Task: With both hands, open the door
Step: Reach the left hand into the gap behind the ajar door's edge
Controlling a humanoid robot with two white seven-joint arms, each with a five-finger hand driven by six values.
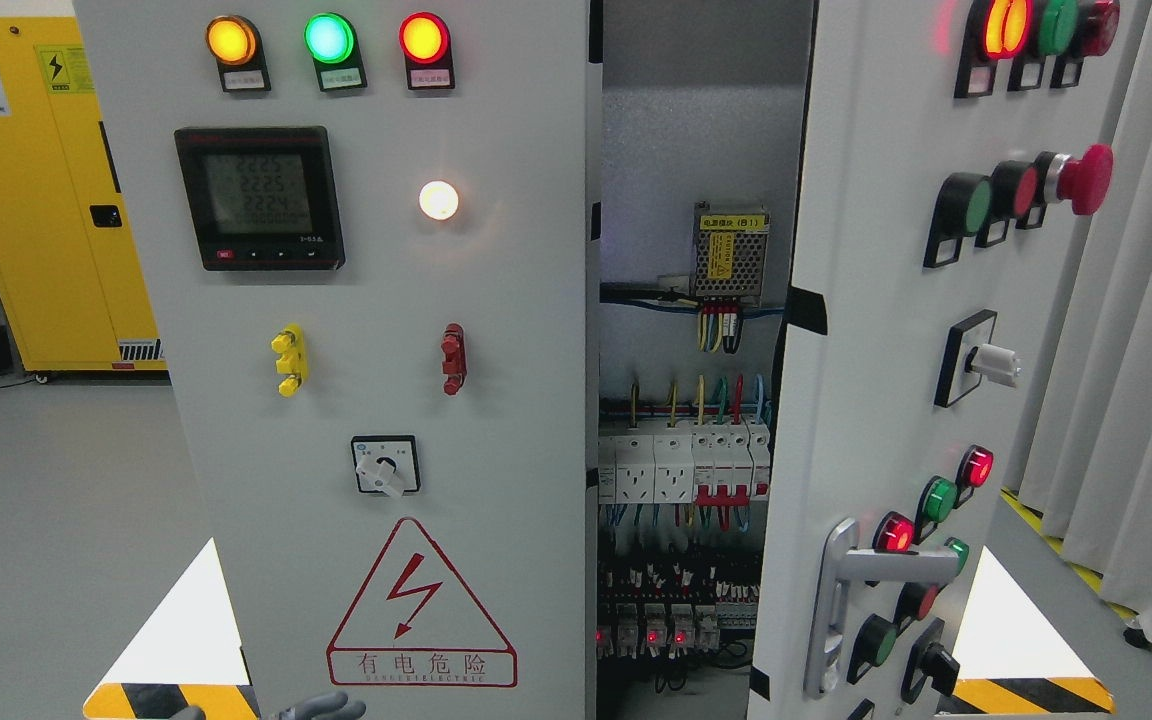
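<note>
A grey electrical cabinet fills the head view. Its left door (496, 300) is closed and carries four lamps, a meter (258, 197), a rotary switch (385, 466) and a red warning triangle (421, 610). The right door (866, 330) stands swung partly outward, with its silver handle (841, 590) low on its face. Between the doors the interior (686, 470) shows breakers and coloured wiring. Only the tip of my left hand (321, 708) peeks in at the bottom edge, below the warning triangle and apart from both handles. My right hand is out of view.
A yellow cabinet (46, 200) stands at the back left on the grey floor (46, 500). Grey curtains (1146, 350) hang at the right. White triangular panels with yellow-black stripes sit at the lower left (186, 640) and lower right (1011, 620).
</note>
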